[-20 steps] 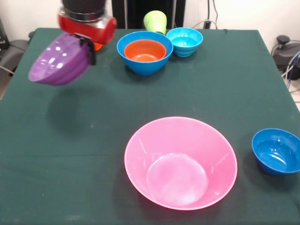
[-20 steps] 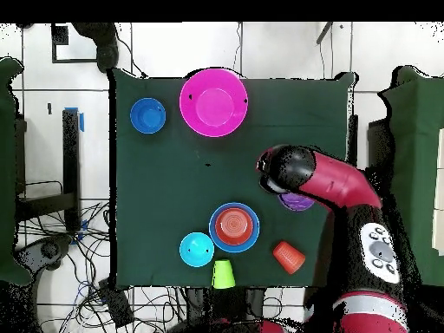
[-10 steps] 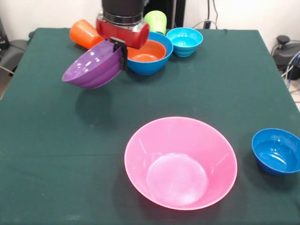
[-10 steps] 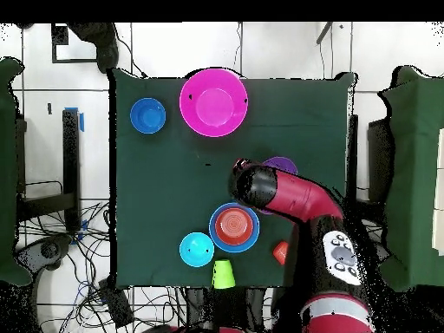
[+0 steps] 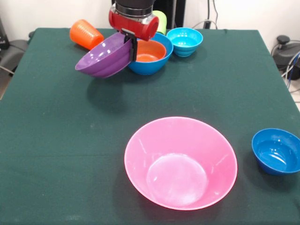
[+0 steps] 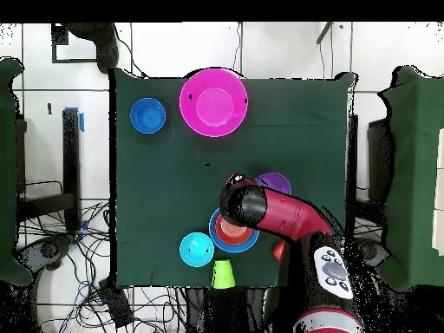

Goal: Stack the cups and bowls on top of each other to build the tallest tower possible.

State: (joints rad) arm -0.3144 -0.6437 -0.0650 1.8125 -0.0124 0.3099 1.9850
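My gripper (image 5: pixel 132 43) is shut on the rim of the purple bowl (image 5: pixel 104 59) and holds it tilted in the air, just left of the medium blue bowl (image 5: pixel 152 64). The small orange bowl (image 5: pixel 148 50) sits inside that blue bowl. The cyan bowl (image 5: pixel 184 41) stands to its right. The lime green cup (image 5: pixel 161 19) lies on its side behind, partly hidden by the arm. The orange ribbed cup (image 5: pixel 85 33) lies on its side at the far left. The huge pink bowl (image 5: pixel 180 161) is near the front. The dark blue bowl (image 5: pixel 276 151) is at the right. In the overhead view the arm (image 6: pixel 277 212) covers most of the purple bowl (image 6: pixel 276 182).
The green cloth table (image 5: pixel 56 140) ends at its edges on all sides. Cables and a black device (image 5: pixel 283 47) lie off the table's right side.
My gripper has carried the purple bowl to the right, from the table's far left corner to beside the blue bowl. The orange cup came into sight behind it.
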